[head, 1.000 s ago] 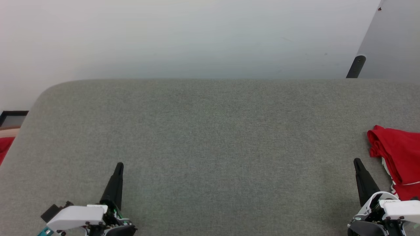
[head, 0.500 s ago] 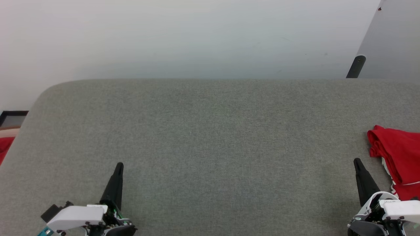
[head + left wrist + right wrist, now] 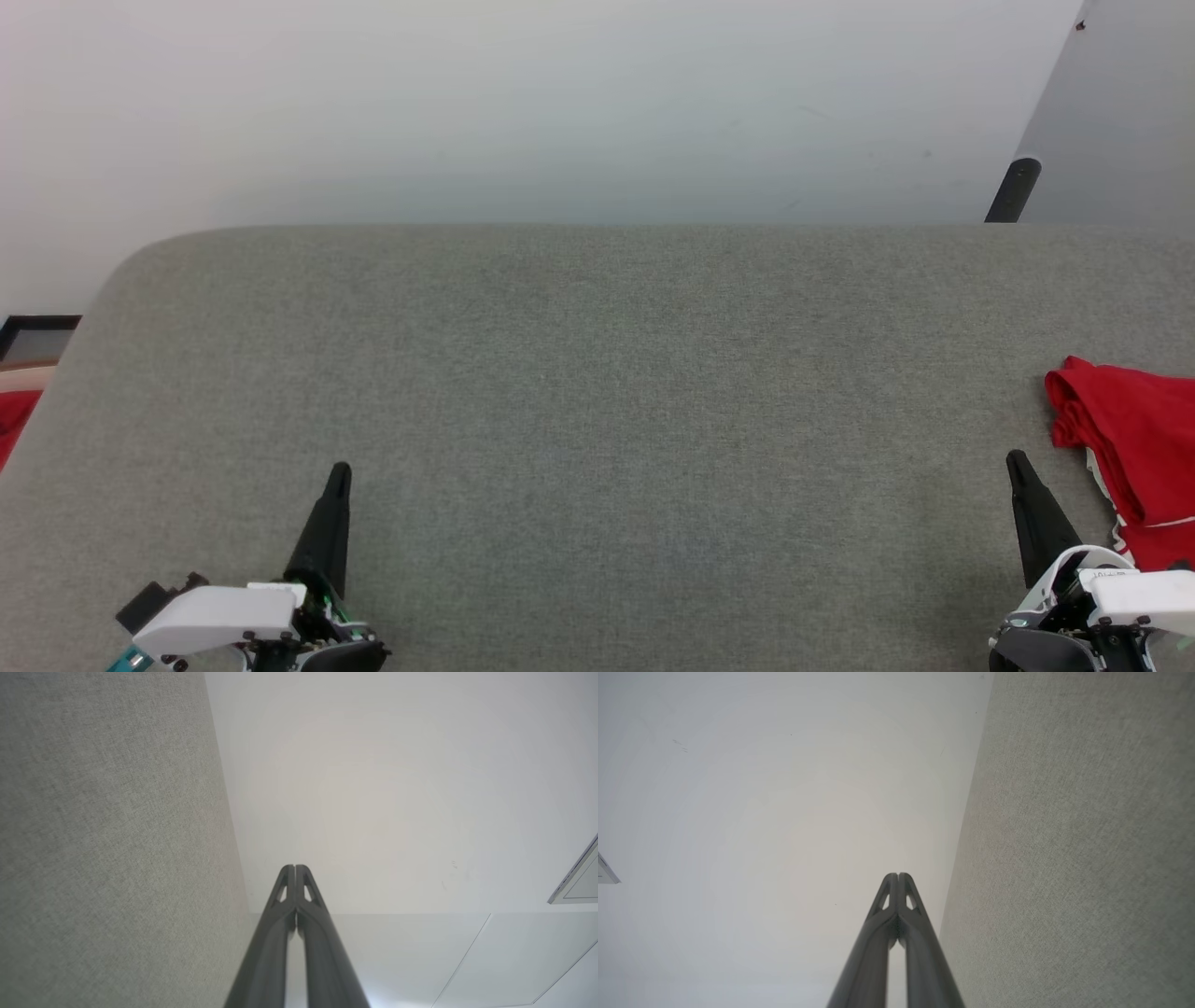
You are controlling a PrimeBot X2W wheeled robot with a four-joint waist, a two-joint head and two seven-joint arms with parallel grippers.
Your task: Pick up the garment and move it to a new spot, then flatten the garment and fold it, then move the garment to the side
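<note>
The garment (image 3: 1134, 448) lies bunched at the right edge of the grey table in the head view, bright red with a bit of white trim showing; its number is hidden. My right gripper (image 3: 1016, 461) stands shut just left of it, apart from the cloth, holding nothing. Far to the lower left, my left gripper (image 3: 339, 471) is shut and holds nothing. In the left wrist view the left gripper (image 3: 295, 868) has its fingertips pressed together against a pale wall. The right gripper (image 3: 898, 876) looks the same in the right wrist view.
The grey fabric table (image 3: 597, 392) spreads wide between both grippers, with a rounded far-left corner. A plain red scrap (image 3: 11, 418) peeks past its left edge. A black post (image 3: 1013, 189) rises beyond the far right edge, before a pale wall.
</note>
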